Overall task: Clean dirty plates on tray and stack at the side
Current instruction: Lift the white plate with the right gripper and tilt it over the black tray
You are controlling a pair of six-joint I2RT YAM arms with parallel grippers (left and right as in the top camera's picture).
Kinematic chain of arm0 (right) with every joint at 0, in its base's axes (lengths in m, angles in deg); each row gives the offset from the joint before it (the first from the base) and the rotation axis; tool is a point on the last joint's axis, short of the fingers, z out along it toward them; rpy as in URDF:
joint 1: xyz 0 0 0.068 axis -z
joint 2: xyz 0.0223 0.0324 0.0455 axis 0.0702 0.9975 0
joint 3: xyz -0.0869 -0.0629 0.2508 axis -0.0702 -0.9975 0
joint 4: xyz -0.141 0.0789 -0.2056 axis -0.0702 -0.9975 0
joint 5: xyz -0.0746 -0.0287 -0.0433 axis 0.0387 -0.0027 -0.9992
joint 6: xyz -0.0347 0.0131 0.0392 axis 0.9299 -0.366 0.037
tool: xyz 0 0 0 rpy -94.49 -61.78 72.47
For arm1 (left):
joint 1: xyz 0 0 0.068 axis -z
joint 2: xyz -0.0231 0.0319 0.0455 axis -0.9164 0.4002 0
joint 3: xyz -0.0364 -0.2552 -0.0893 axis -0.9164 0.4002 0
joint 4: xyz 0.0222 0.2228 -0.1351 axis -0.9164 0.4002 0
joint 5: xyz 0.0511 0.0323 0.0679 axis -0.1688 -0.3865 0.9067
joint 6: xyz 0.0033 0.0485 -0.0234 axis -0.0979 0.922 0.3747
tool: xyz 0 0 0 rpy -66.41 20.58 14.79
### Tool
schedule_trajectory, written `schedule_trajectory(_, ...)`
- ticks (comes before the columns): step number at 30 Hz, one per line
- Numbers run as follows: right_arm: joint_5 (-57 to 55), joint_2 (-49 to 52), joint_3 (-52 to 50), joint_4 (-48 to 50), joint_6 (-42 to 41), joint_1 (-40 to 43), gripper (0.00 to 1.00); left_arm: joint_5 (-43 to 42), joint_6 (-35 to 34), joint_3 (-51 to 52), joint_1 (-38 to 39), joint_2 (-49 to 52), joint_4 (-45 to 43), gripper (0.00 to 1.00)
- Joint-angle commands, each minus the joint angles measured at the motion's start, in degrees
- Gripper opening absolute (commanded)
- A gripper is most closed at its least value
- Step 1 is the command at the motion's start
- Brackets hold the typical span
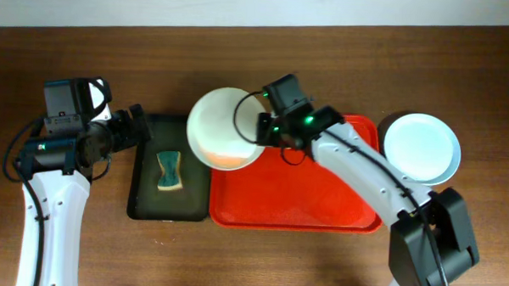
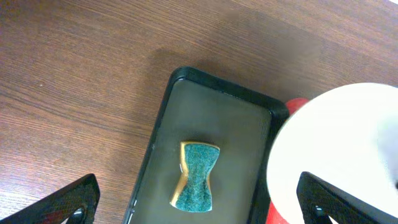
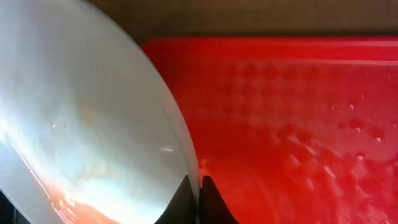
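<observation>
My right gripper [image 3: 199,190] is clamped together on the thin rim of one plate [image 3: 81,124], low in the wrist view. That narrow pinch is my main worry. The plate stands tilted and nearly all of it hangs out to one side of the fingers, so it could pivot or slide free. Behind it lies the red tray [image 3: 298,124], and a drop would land on the tray's left rim.

There is a reddish tint near the plate's lower edge. I cannot tell whether it is a smear or the tray's reflection.

At centre left in the overhead view, my left gripper [image 1: 139,126] stands wide apart and holds nothing. The sponge [image 2: 198,177] lies untouched in the dark green tray [image 2: 236,118]. A hard wipe could lever the plate out of my grip.

At far right, a white plate [image 1: 421,147] rests on the desk [image 1: 88,61].
</observation>
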Motion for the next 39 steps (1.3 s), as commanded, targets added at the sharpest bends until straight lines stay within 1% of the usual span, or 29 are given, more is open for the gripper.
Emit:
schedule_trajectory(1,-10.40,-0.04,1.09,2.86,-2.91,-4.98,0.04,0.22,-0.52,-0.46,-0.22,-0.37,0.09,0.99)
schedule_trajectory(5,-20.55,2.71,1.09,7.52,-3.45,-11.10,0.04,0.24,-0.52,-0.46,-0.22,-0.37,0.09,0.99)
schedule_trajectory(7,-23.45,2.84,1.09,9.16,-3.15,-12.72,0.04,0.24,-0.52,-0.46,-0.22,-0.37,0.11,0.99)
schedule_trajectory(9,-28.96,2.82,1.11,11.85,2.80,-15.04,0.04,0.22,-0.52,-0.46,-0.22,-0.37,0.09,0.99)
schedule_trajectory(11,-35.89,2.80,2.23,11.93,6.88,-17.20,0.04,0.22,-0.52,-0.46,-0.22,-0.37,0.09,0.99)
schedule_trajectory(14,-42.99,2.80,4.70,13.68,14.49,-19.67,0.04,0.24,-0.52,-0.46,-0.22,-0.37,0.09,0.99)
schedule_trajectory(15,-43.91,2.80,4.98,14.86,16.65,-20.04,0.04,0.24,-0.52,-0.46,-0.22,-0.37,0.09,0.99)
schedule_trajectory(17,-45.83,2.78,5.81,19.43,25.64,-21.05,0.04,0.24,-0.52,-0.46,-0.22,-0.37,0.09,0.99)
schedule_trajectory(19,-48.26,2.78,6.51,21.11,29.24,-21.49,0.04,0.24,-0.52,-0.46,-0.22,-0.37,0.09,0.99)
schedule_trajectory(20,-49.03,2.75,6.80,22.51,32.00,-21.57,0.04,0.22,-0.52,-0.46,-0.22,-0.37,0.09,0.99)
schedule_trajectory(22,-48.85,2.75,6.88,27.71,40.11,-21.88,0.04,0.22,-0.52,-0.46,-0.22,-0.37,0.09,0.99)
schedule_trajectory(27,-48.85,2.75,6.88,37.22,52.02,-23.32,0.04,0.24,-0.52,-0.46,-0.22,-0.37,0.11,0.99)
schedule_trajectory(30,-48.89,2.75,6.88,41.20,58.05,-24.02,0.04,0.22,-0.52,-0.46,-0.22,-0.37,0.09,0.99)
schedule_trajectory(35,-48.94,2.75,6.88,44.59,59.21,-24.06,0.04,0.22,-0.52,-0.46,-0.22,-0.37,0.09,0.99)
schedule_trajectory(37,-48.96,2.75,6.88,47.52,60.48,-24.06,0.04,0.22,-0.52,-0.46,-0.22,-0.37,0.13,0.99)
schedule_trajectory(39,-49.13,2.73,6.88,47.71,60.48,-24.06,0.04,0.22,-0.52,-0.46,-0.22,-0.37,0.11,0.99)
